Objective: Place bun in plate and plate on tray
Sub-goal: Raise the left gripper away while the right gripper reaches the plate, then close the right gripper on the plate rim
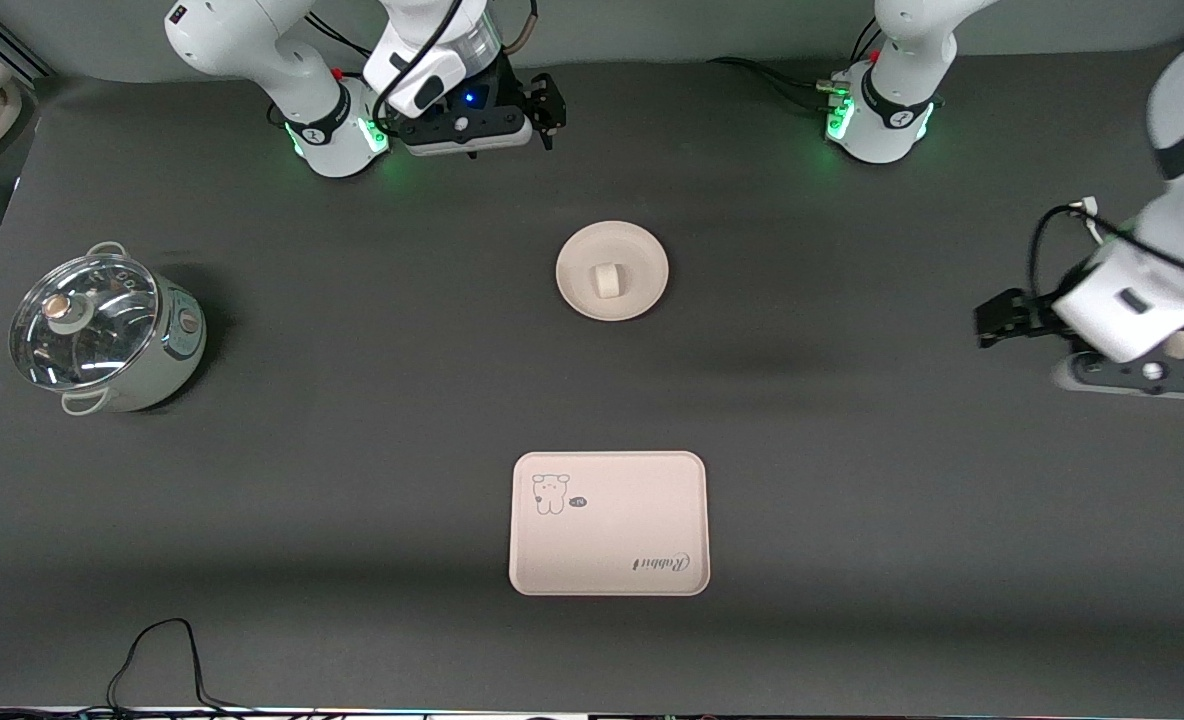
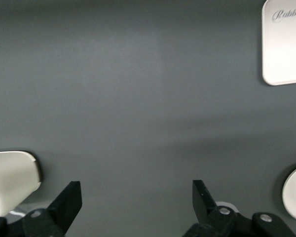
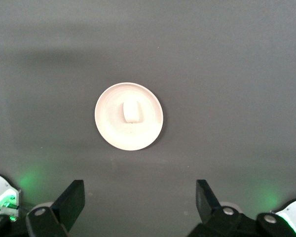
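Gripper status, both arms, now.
Left gripper: open, holding nothing, over bare table toward the left arm's end.
Right gripper: open, holding nothing, up near its base; the plate with the bun sits untouched.

From high across the table we look down on both arms' bases. Our right wrist camera looks down past its open gripper (image 3: 136,205) at the plate (image 3: 108,129); the left shares the tray (image 2: 286,54).
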### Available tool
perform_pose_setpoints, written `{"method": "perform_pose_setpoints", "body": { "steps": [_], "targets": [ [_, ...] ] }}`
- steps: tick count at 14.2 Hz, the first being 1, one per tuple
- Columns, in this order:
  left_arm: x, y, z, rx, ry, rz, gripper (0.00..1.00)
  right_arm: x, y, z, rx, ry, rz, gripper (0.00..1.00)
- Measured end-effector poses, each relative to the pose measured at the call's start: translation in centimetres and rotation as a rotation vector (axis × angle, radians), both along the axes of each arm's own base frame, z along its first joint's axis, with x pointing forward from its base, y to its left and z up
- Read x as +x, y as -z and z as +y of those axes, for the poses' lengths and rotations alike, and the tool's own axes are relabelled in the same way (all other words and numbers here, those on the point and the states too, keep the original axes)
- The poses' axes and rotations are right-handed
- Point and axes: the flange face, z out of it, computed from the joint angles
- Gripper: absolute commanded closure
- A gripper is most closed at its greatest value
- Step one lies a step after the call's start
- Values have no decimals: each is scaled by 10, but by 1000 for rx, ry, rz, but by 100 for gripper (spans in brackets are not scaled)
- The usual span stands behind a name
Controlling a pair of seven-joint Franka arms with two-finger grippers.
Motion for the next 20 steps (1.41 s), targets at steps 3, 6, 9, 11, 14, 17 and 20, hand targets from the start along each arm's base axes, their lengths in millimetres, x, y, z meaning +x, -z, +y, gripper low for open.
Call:
{"method": "perform_pose_setpoints", "body": {
  "steps": [3,6,9,11,14,17,20],
  "targets": [
    [-4,-12,27,-9,-7,-6,0,-2,23,2,8,5,-5,0],
    [-9,-24,25,17,-15,-28,0,-16,76,10,10,-7,-14,0],
    [-13,-32,25,-3,-22,-39,0,-32,137,9,26,-6,-44,0],
    [-13,-33,28,-13,-24,-40,0,-42,176,2,32,-2,-64,0],
    [-13,-33,29,-15,-25,-39,0,-48,231,-8,43,17,-102,0],
    [-13,-33,32,-15,-30,-39,0,-54,290,-8,54,19,-146,0],
    [-13,-33,33,-20,-32,-39,0,-55,343,-8,55,22,-181,0]
  ]
}}
